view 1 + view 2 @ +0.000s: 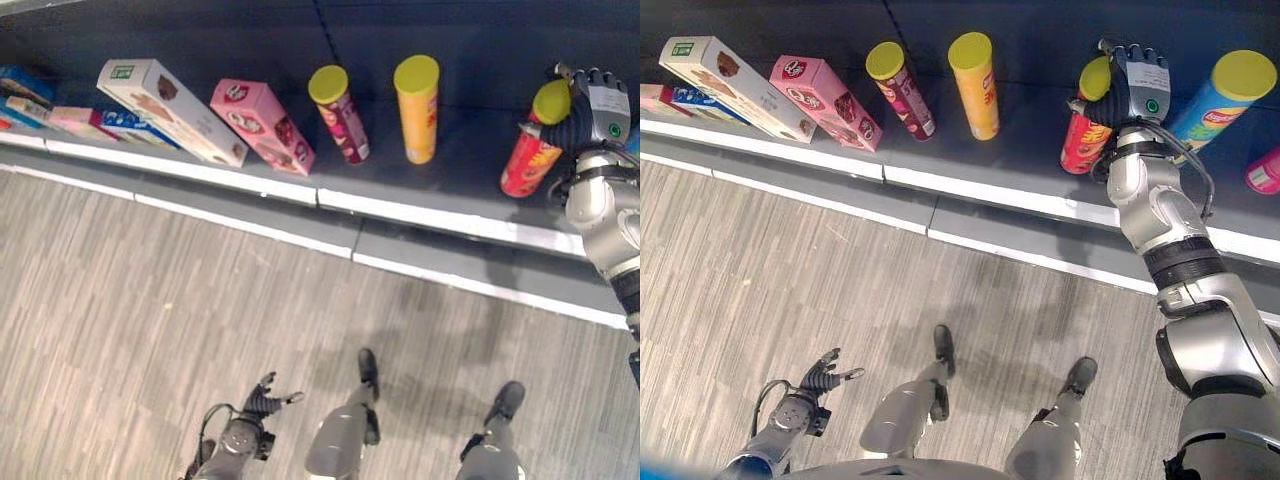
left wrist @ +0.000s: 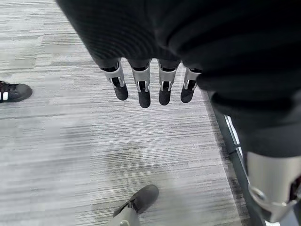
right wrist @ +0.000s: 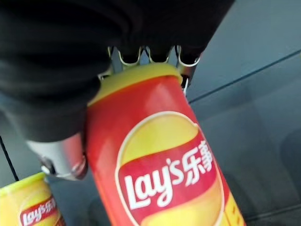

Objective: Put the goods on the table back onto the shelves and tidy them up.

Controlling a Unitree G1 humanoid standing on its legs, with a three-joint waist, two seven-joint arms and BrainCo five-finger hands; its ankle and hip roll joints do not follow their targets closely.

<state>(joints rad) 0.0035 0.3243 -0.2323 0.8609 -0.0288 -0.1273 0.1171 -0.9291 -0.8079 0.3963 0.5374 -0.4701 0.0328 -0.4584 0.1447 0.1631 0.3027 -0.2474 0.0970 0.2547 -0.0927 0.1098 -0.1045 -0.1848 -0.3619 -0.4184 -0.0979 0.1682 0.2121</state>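
A red can [image 1: 1086, 140] with a yellow lid is grasped near its top by the right hand [image 1: 1132, 85], whose fingers are curled round it, at the upper right of the frame; the can stands upright on the dark shelf [image 1: 1040, 150]. To its left on the same shelf a yellow can [image 1: 975, 85], a dark red can [image 1: 900, 90], a pink box [image 1: 825, 103] and a white box [image 1: 735, 85] are seen. The left hand [image 1: 268, 398] is held low over the floor [image 1: 150, 300] at the bottom of the frame, released, with fingers relaxed.

Fingers [image 3: 181, 60] curled over red can [image 3: 160, 165] lid; yellow can [image 3: 28, 202] beside.
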